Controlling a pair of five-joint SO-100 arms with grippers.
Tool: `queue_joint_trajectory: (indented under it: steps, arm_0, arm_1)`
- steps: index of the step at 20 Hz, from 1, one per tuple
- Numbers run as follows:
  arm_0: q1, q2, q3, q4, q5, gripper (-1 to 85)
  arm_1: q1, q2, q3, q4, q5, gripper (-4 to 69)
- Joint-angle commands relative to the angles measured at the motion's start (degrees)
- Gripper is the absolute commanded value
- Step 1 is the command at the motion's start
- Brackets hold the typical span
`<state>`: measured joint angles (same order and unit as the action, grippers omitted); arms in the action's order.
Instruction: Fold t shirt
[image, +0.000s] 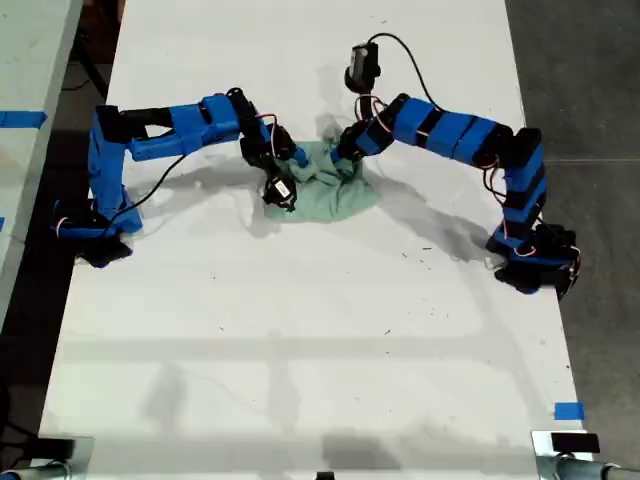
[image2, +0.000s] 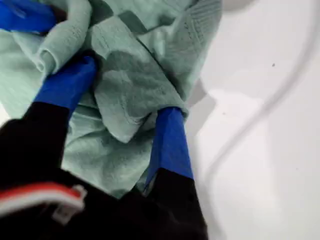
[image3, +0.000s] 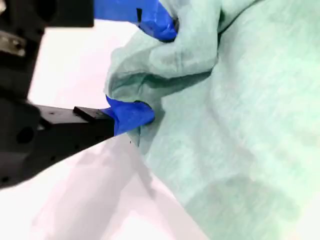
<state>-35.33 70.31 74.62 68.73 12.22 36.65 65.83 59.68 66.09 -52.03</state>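
The pale mint-green t shirt (image: 335, 192) lies bunched and wrinkled on the white table, a little above the middle of the exterior view. Two blue arms meet at its far edge, one from the exterior view's left (image: 190, 128) and one from the exterior view's right (image: 450, 132). The wrist views do not show which arm is which. My first gripper (image2: 122, 92) is shut on a thick ridge of the t shirt (image2: 130, 75), its blue fingers (image2: 170, 145) sunk in the cloth. My second gripper (image3: 145, 67) is shut on a fold at the t shirt's (image3: 250, 115) edge.
The white table (image: 300, 330) runs the length of the exterior view, with dark floor along both sides. Both arm bases stand near the table's side edges (image: 95, 225) (image: 530, 255). Cables hang from each arm. A blue tape mark (image: 568, 411) sits at the exterior view's lower right.
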Motion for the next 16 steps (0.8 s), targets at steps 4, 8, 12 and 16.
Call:
queue_joint_trajectory:
  steps: [4, 8, 12, 16]
  arm_0:
    - [-3.08, 15.82, -6.06, 11.25, -0.53, 21.4]
    - [-6.33, 28.48, -4.66, 17.49, -1.05, 19.5]
    - [-1.32, 41.84, -0.62, 21.01, -6.42, 15.7]
    - [15.03, 62.93, 19.16, 20.74, -22.15, 8.4]
  arm_1:
    - [2.72, 11.87, -14.50, 16.35, -1.58, 18.0]
    - [7.65, 21.45, -12.04, 25.14, -1.58, 15.2]
    - [8.26, 33.31, -5.98, 33.75, -1.05, 14.5]
    - [-7.91, 65.21, 24.79, 34.98, 13.89, 12.4]
